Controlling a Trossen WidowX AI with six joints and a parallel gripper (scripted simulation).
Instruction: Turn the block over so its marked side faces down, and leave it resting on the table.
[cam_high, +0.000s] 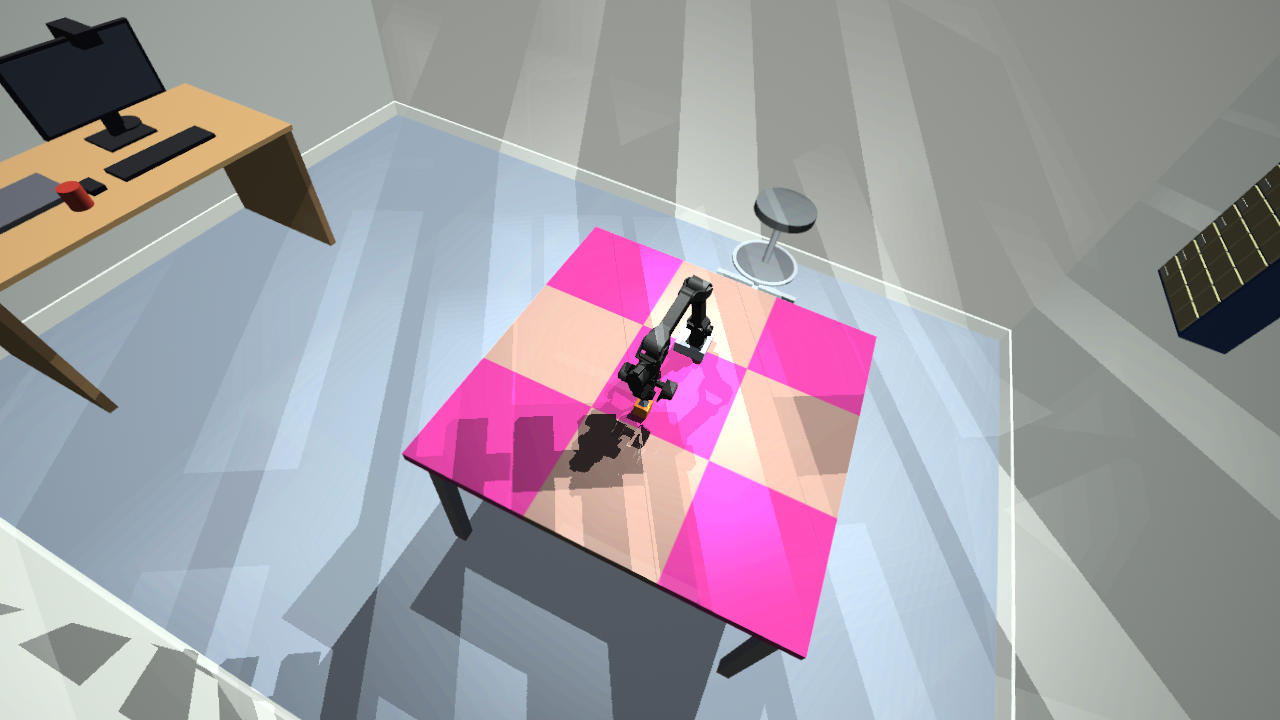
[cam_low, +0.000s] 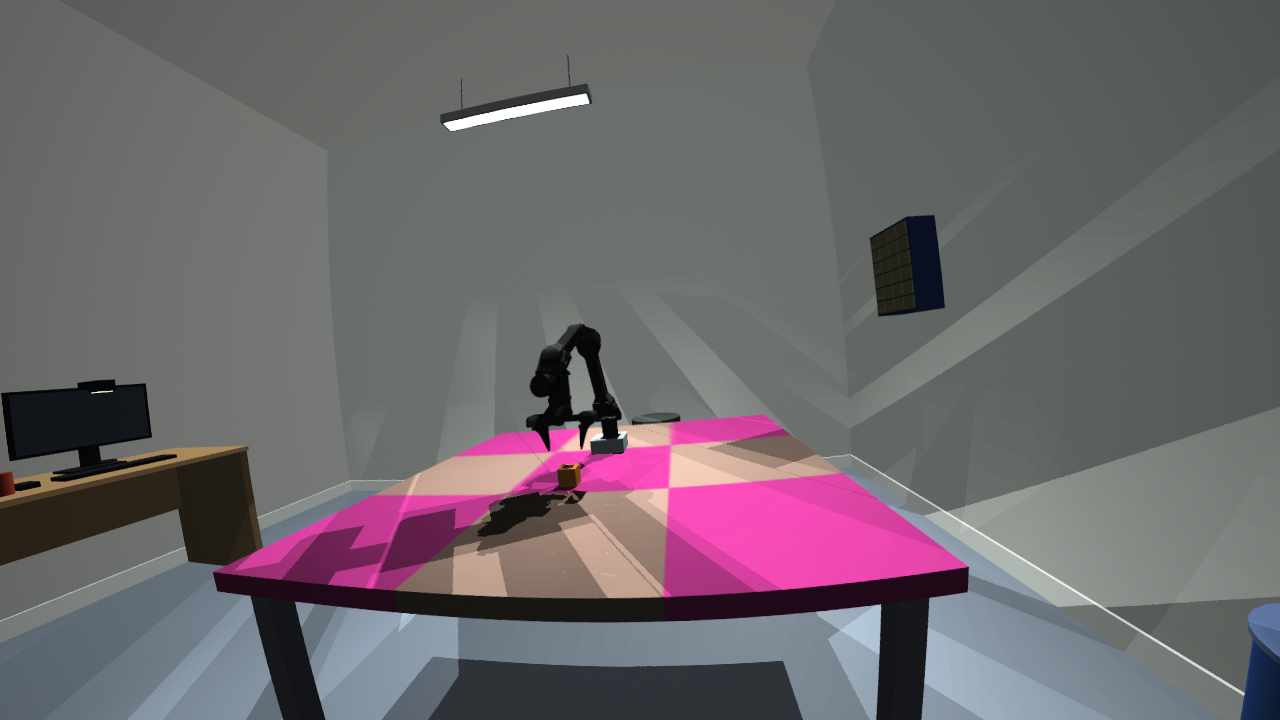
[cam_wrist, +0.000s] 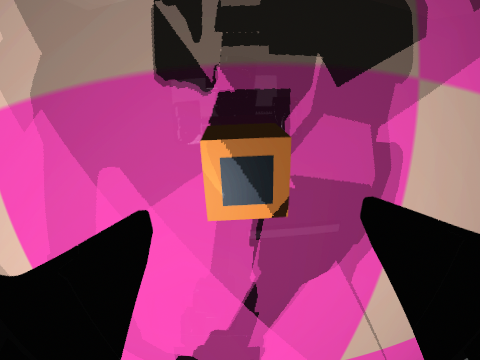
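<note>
The block (cam_high: 640, 411) (cam_low: 568, 476) (cam_wrist: 247, 180) is a small orange cube resting on the table (cam_high: 760, 573) (cam_low: 805, 537). Its marked side, with a dark blue-grey square (cam_wrist: 247, 180), faces up. My gripper (cam_low: 564, 448) (cam_wrist: 260, 215) is open and empty, pointing down above the table. In the exterior view the fingertips hang higher than the block and a little toward the arm's base. In the wrist view the block lies sideways between the two fingers but a little ahead of their tips. In the top view the arm stands just behind the block and the fingertips are hard to make out.
The arm's light base (cam_high: 693, 344) (cam_low: 609, 443) stands on the table behind the block. A stool (cam_high: 785, 209) stands behind the table. A desk (cam_high: 223, 116) (cam_low: 214, 456) with a monitor is off to the left. The arm's shadow falls beside the block.
</note>
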